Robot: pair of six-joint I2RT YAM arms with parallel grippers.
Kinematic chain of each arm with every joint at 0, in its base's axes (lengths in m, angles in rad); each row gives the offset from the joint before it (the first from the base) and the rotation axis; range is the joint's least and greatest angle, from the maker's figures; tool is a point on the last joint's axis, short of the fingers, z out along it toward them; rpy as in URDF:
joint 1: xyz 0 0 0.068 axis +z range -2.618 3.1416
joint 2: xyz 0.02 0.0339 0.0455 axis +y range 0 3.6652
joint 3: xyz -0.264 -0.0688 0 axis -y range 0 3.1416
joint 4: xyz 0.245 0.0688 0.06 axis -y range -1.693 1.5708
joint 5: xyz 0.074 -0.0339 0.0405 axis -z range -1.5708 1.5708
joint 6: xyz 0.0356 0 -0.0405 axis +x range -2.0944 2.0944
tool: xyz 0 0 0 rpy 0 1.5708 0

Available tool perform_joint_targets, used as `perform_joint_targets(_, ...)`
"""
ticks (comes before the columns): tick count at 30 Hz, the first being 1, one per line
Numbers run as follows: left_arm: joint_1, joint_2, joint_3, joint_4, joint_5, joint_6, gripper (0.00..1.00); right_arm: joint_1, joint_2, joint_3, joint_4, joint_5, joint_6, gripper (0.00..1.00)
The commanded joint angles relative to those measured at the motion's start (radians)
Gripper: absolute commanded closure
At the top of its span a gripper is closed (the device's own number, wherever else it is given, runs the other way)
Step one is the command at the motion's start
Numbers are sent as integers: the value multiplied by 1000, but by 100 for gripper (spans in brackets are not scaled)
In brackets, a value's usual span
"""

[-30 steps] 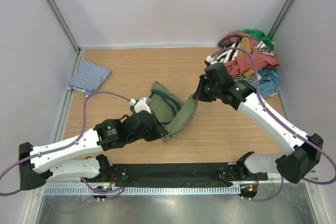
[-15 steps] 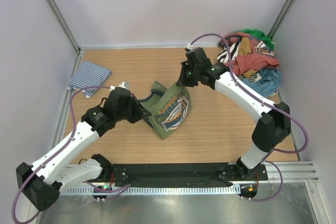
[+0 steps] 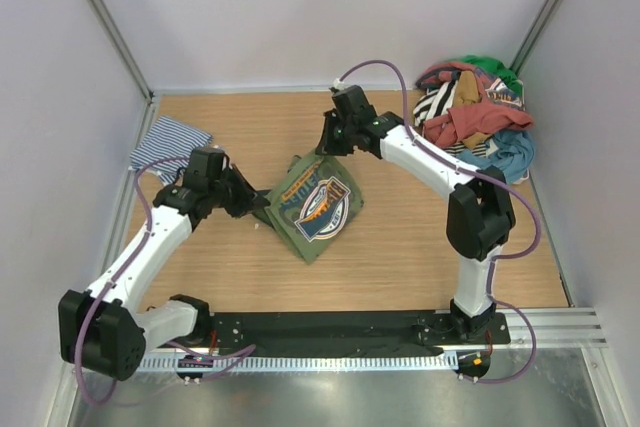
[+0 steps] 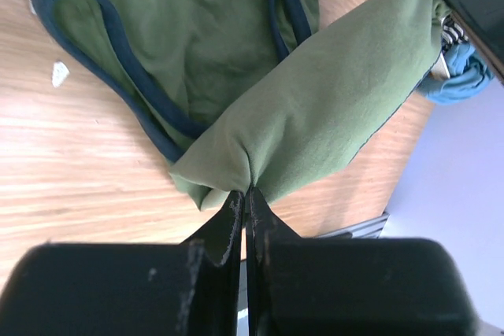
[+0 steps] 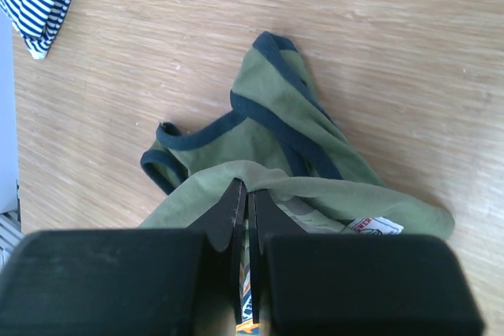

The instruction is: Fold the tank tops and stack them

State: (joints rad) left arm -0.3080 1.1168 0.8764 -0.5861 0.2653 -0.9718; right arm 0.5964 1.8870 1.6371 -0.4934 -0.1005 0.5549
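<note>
Top cam first: the olive tank top (image 3: 315,209) sits mid-table (image 3: 420,257) with its printed side up; the left gripper (image 3: 260,211) is clamped on its left edge and the right gripper (image 3: 323,150) is pinched on its far corner, so both arms have hold of the same shirt; the striped tank top (image 3: 168,144) lies folded by the far-left corner, well apart from the olive one; there's a heap of clothes (image 3: 475,117) in the far-right corner.

Left wrist cam: the fingers (image 4: 228,222) are squeezed tight together with a bunch of olive fabric caught right at the tips; from there a band of cloth runs up and to the right towards a black part at the corner of the frame; under that band the rest of the top lies on the wood, its navy trim (image 4: 118,96) looping round an armhole; a bit of blue cloth (image 4: 465,80) peeks in at the right edge.

Right wrist cam: same story, fingers clenched on a fold of olive cloth; past the tips the navy-edged straps lie crumpled on the table; the striped top shows in the upper-left corner, not touching the olive one; a sliver of the print is visible just beside the fingers.
</note>
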Motion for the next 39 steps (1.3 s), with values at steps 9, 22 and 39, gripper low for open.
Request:
perform_joint_targets(9, 234, 218, 7, 164, 97, 39, 99, -10, 190, 182, 206, 10, 28, 65)
perform_joint_targets(22, 270, 222, -11, 117, -32, 120, 19, -69, -66, -173, 288, -27, -99, 24)
perform_joint_targets(39, 210, 532, 128, 213, 6, 136, 43, -67, -14, -430, 320, -113, -78, 49)
